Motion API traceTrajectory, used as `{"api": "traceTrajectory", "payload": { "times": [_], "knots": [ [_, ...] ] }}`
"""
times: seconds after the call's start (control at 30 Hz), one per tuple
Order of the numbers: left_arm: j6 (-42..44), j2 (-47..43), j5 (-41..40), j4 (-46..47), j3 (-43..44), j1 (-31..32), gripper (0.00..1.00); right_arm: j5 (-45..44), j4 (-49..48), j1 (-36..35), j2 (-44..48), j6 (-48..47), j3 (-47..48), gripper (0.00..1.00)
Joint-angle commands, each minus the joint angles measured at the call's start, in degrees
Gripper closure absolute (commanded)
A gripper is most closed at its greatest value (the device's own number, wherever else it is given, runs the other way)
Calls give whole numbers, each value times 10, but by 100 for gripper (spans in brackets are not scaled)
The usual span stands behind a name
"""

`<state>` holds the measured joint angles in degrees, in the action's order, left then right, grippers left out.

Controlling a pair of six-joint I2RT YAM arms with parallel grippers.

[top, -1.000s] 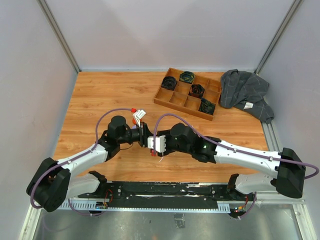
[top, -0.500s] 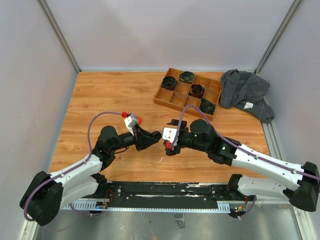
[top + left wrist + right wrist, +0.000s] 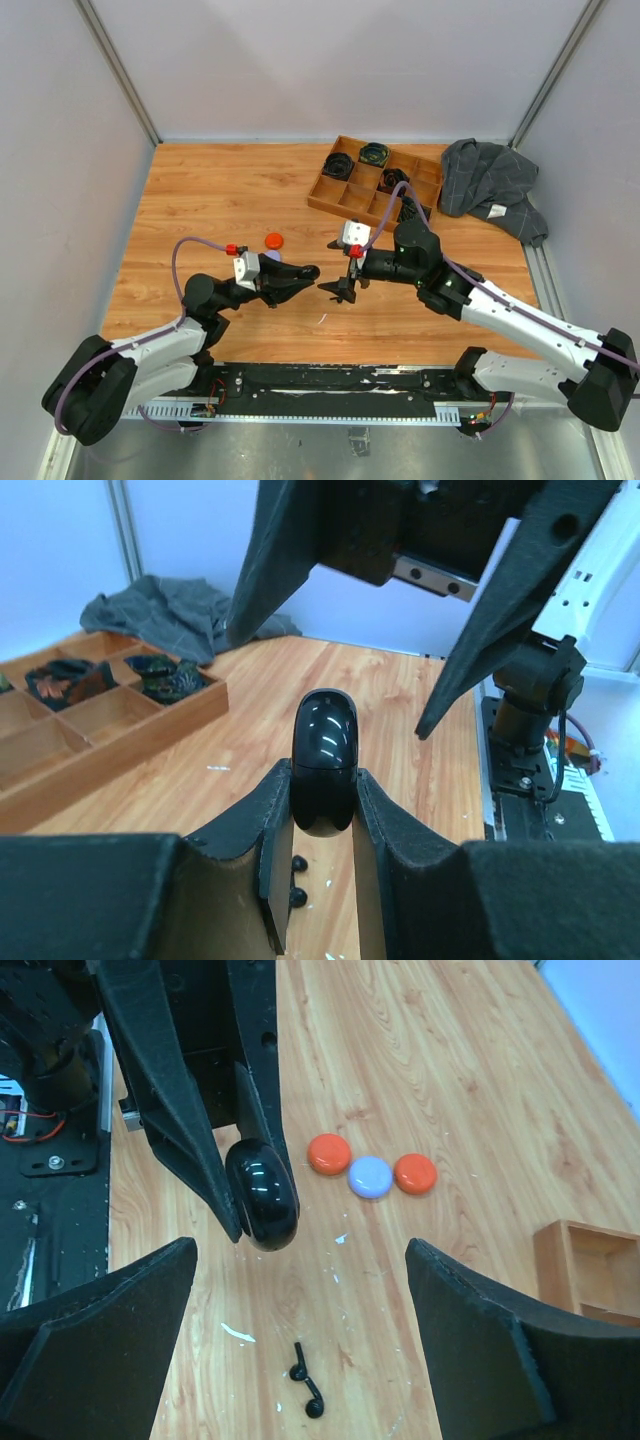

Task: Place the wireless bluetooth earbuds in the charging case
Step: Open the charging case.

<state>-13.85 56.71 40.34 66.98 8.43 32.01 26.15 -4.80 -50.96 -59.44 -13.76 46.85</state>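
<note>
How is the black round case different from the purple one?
The black case is pinched edge-up in the left gripper, off the table; the purple case lies flat on the table between two orange ones. Black is glossy dark, purple pale. Both are round.

Black earbuds, black case, grey checked cloth.

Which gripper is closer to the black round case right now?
Left. The left gripper has its jaws shut on the black round case, pinching its two flat sides. The right gripper faces it from the other side, jaws open, close but not touching.
</note>
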Motion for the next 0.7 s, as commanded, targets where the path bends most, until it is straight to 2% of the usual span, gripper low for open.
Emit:
{"api": "traceTrajectory", "payload": {
  "times": [0.0,0.23,0.67],
  "knots": [
    [28,18,18,120,-18,2,100,39,-38,15,-17,53,10,13],
    [68,25,35,141,-37,2,100,45,-53,18,-42,70,15,13],
    [65,41,75,137,-41,4,100,32,-66,36,-50,108,27,14]
  ]
}}
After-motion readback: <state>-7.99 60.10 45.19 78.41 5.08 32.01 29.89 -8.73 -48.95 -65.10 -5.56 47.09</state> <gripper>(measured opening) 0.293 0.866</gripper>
